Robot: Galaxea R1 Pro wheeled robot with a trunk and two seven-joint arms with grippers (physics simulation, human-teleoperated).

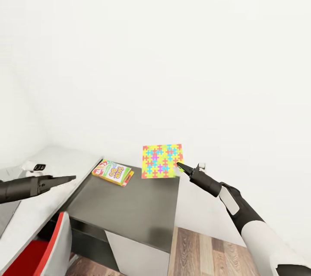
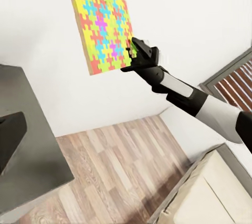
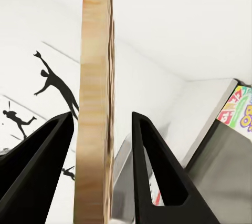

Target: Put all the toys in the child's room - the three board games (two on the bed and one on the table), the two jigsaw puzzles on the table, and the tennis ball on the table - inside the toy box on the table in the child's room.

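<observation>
At the far left of the head view the left gripper [image 1: 69, 178] reaches forward over the light grey part of the table [image 1: 65, 159]; its fingers are spread wide open and nothing is between them. Below it, a red-and-grey chair [image 1: 41, 250] stands at the desk edge. Further right, on the dark grey top, lies 1 board game [image 1: 113, 172] — the white-green box lettered SKIP-BO — flat near the back edge by the white wall [image 1: 172, 51]. Next comes 1 jigsaw puzzle [image 1: 162, 160], lifted clear of the table and standing upright, its colourful face turned toward the head camera. The right gripper [image 1: 179, 165] grasps it at its right edge. In the right wrist view the puzzle [image 3: 97, 103] shows edge-on as a tan slab between the 2 black fingers [image 3: 152, 155], with black sports silhouettes [image 3: 55, 84] on the wall beyond. The left wrist view shows the same grasp [image 2: 132, 49] from the side — the puzzle [image 2: 102, 27] held above the wood-plank floor [image 2: 121, 171].
</observation>
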